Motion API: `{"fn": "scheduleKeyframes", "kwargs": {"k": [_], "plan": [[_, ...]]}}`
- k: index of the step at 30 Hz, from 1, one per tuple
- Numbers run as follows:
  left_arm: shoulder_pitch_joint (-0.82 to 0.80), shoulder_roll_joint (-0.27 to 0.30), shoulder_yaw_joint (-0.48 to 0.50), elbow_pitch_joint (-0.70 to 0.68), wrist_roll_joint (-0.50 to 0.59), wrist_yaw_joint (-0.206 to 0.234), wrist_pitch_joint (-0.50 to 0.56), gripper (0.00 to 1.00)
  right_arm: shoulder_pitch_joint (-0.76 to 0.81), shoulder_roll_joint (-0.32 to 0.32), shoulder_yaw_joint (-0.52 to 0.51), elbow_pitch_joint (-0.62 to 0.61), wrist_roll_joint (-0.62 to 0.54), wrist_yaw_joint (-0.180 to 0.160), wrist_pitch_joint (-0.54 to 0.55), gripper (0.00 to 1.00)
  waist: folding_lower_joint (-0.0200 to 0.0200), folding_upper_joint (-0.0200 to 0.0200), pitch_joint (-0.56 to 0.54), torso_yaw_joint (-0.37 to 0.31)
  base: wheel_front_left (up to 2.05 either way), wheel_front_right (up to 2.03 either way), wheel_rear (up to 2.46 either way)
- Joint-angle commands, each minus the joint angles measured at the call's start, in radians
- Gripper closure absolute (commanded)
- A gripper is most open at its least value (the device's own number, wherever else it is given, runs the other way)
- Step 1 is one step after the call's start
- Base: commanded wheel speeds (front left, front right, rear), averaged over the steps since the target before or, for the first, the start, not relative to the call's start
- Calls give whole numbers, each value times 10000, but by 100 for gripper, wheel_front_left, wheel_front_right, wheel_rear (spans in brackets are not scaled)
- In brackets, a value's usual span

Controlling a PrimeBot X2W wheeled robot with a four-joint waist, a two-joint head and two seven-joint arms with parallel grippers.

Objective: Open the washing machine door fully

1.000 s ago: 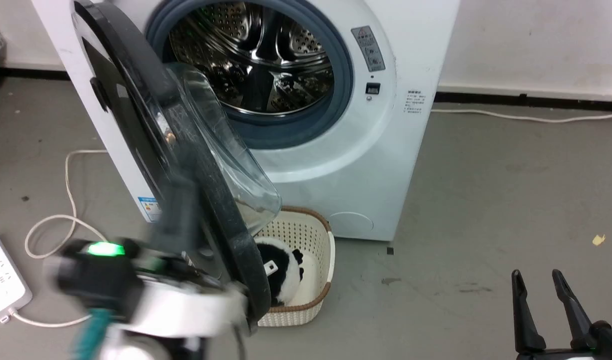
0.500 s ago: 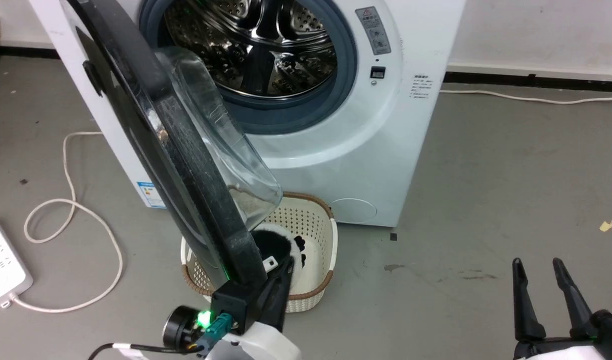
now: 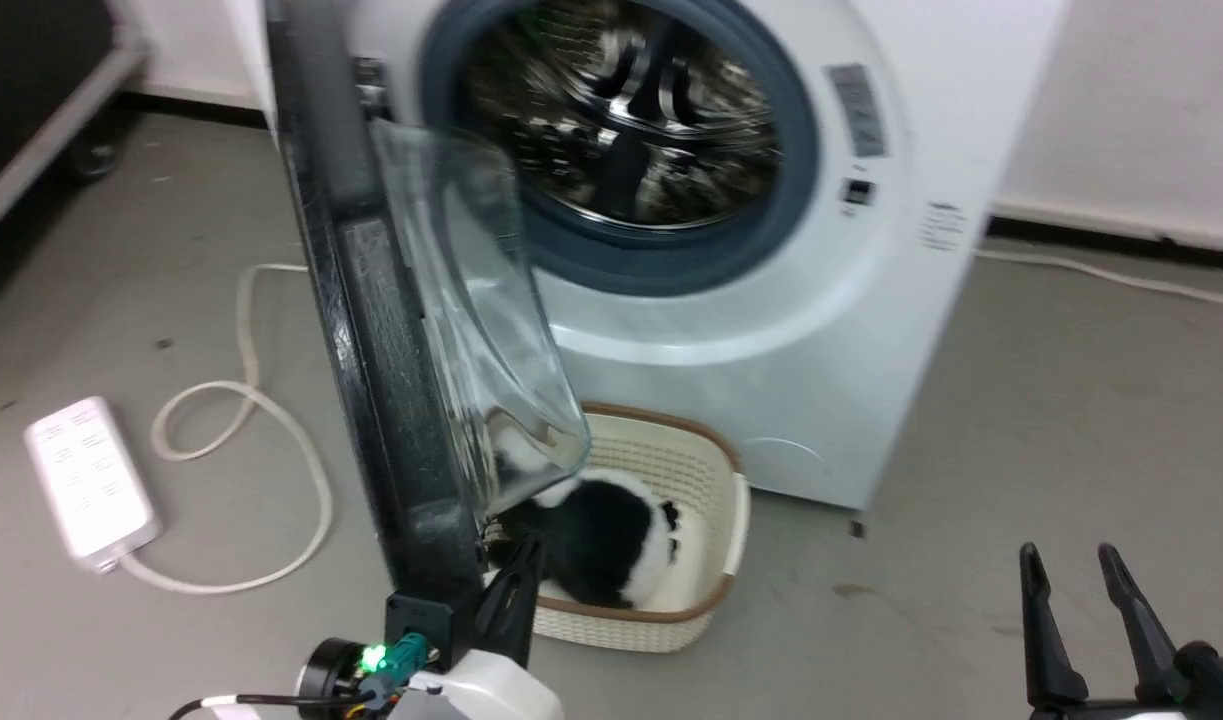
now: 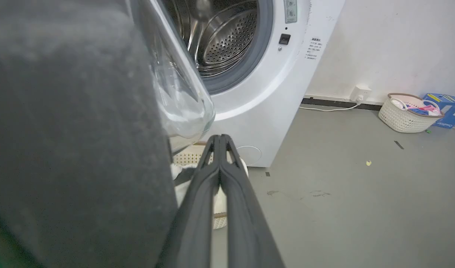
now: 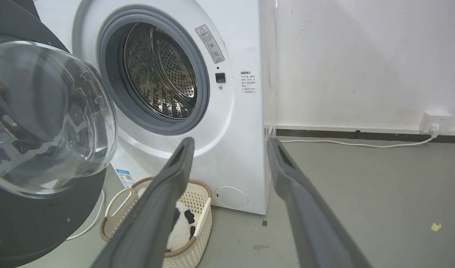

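Just beside the left jaws, on their left: the washing machine door (image 3: 371,330), swung out edge-on from the washing machine (image 3: 871,330). Left jaws pressed together, pinching nothing, seemingly set there to shove it wider. Right jaws spread, idle, well apart. One door, one machine, two baskets: nearer basket (image 3: 739,520), farther basket (image 4: 402,119).

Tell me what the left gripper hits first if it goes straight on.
Likely the white front of the washing machine, just above the basket with the plush toy; depth is unclear.
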Motion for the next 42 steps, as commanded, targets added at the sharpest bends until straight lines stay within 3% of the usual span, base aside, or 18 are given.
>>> {"fn": "scheduleKeyframes", "kwargs": {"k": [1,8,12,21,27,28,33,42], "plan": [[73,163,108,56,-27,52,-39,100,174,30,-7,82,84,8,-43,0,0,0,-288,719,0,0,0],[-70,296,389,32,-234,185,147,100,150,30,201,133,125,8,-43,0,0,0,-351,2149,0,0,0],[-288,620,857,123,-401,278,227,100,-10,30,417,183,105,8,-43,0,0,0,-195,2524,0,0,0],[-1049,1626,2500,363,-1018,591,223,100,-378,30,517,63,-346,8,-43,0,0,0,1087,2534,0,0,0],[-1886,2399,3628,1094,-1673,540,238,100,-694,30,439,-184,-873,8,121,0,0,0,1983,2375,0,0,0],[-2412,2754,4343,1789,-2249,452,182,100,-826,30,367,-400,-1097,8,285,0,0,0,2353,2292,0,0,0],[-3717,3694,5166,3542,-2818,102,-159,100,-1028,-120,299,-930,-1383,8,679,0,0,0,3027,2123,0,0,0],[-4494,4217,5193,5164,-2865,-431,-956,100,-969,-217,271,-1041,-1359,8,819,0,0,0,2900,2104,0,0,0]]}}
